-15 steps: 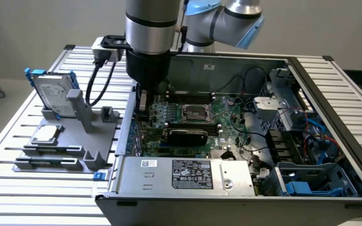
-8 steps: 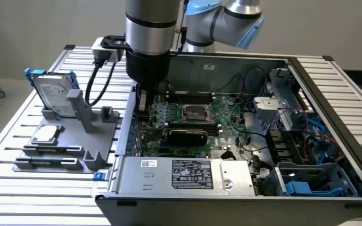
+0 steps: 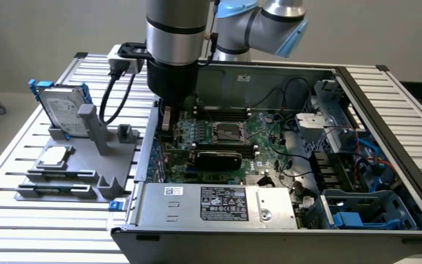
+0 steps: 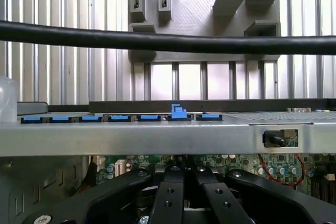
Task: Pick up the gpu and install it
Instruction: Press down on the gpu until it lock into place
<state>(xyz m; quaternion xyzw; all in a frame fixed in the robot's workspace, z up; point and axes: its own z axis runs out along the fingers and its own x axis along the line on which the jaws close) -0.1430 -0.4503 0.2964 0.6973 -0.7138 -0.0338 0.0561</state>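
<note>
The gpu (image 3: 218,160) lies inside the open computer case (image 3: 387,137), its black rounded shroud facing up, on the motherboard (image 3: 266,137) just below the CPU socket (image 3: 229,132). My gripper (image 3: 168,122) hangs inside the case by the wall on the exterior view's left, apart from the gpu and a little to its left. In the wrist view the black fingers (image 4: 170,192) stand close together, shut, with nothing seen between them, and the case's metal wall (image 4: 157,136) lies just ahead.
A grey fixture (image 3: 86,165) outside the case on the exterior view's left holds a silver hard drive in a blue frame (image 3: 61,107) and a square CPU chip (image 3: 55,157). A black cable (image 4: 157,40) crosses the wrist view. The power supply (image 3: 218,203) fills the case's near left part.
</note>
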